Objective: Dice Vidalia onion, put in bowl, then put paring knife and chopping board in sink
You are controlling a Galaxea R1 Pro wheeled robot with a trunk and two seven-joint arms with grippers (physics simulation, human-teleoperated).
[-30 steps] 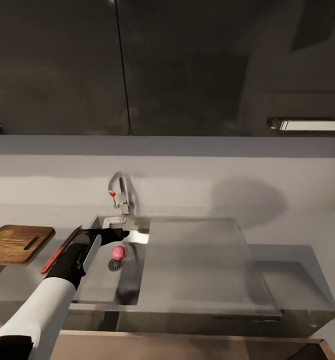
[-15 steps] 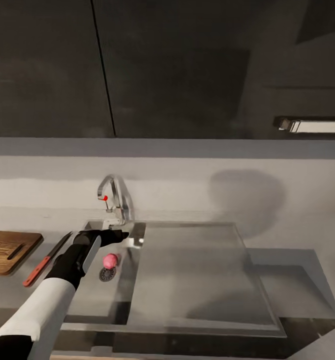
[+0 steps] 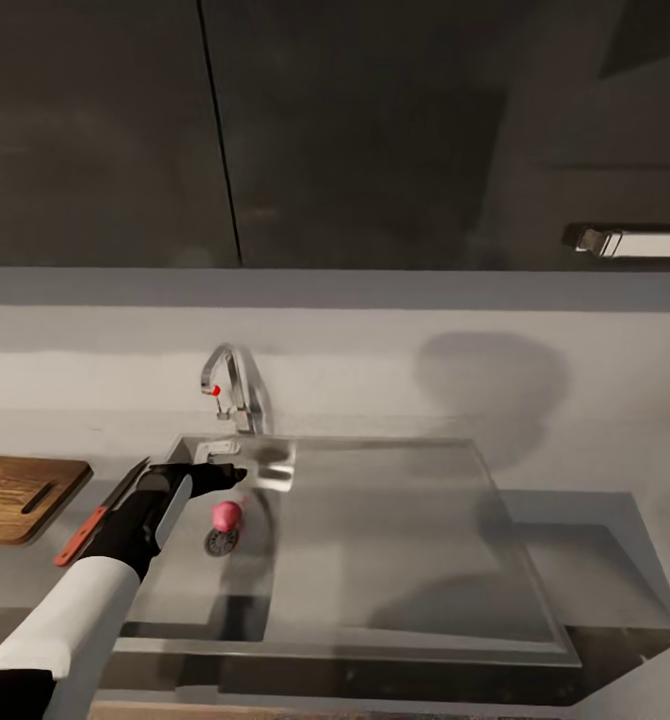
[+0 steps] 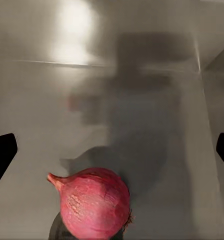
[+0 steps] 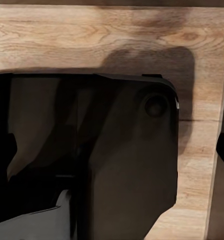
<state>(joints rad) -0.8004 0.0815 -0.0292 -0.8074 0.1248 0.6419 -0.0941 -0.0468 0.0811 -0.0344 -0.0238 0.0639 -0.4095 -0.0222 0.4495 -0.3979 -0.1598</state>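
The pink-red Vidalia onion (image 3: 225, 514) lies in the sink basin (image 3: 190, 585), right by the round drain (image 3: 221, 541). My left gripper (image 3: 225, 477) hangs over the basin just behind the onion. In the left wrist view the left gripper (image 4: 112, 150) is open, its fingertips (image 4: 1, 155) spread wide, and the onion (image 4: 94, 202) lies between and below them, untouched. The paring knife (image 3: 97, 513) lies on the countertop (image 3: 35, 570) between the basin and the brown chopping board (image 3: 20, 495). The right gripper (image 5: 112, 150) is open beside a wooden surface (image 5: 112, 35). The bowl is out of view.
The chrome tap (image 3: 233, 385) with its red knob stands behind the basin. A flat steel drainboard (image 3: 395, 530) stretches right of the basin. A grey wall and dark upper cabinets (image 3: 375, 130) rise behind. A dark part of the robot (image 5: 127, 165) shows in the right wrist view.
The head view has swung slightly right and then partly back, so the whole scene has shifted. My left gripper stays over the basin near the onion; the onion still lies by the drain.
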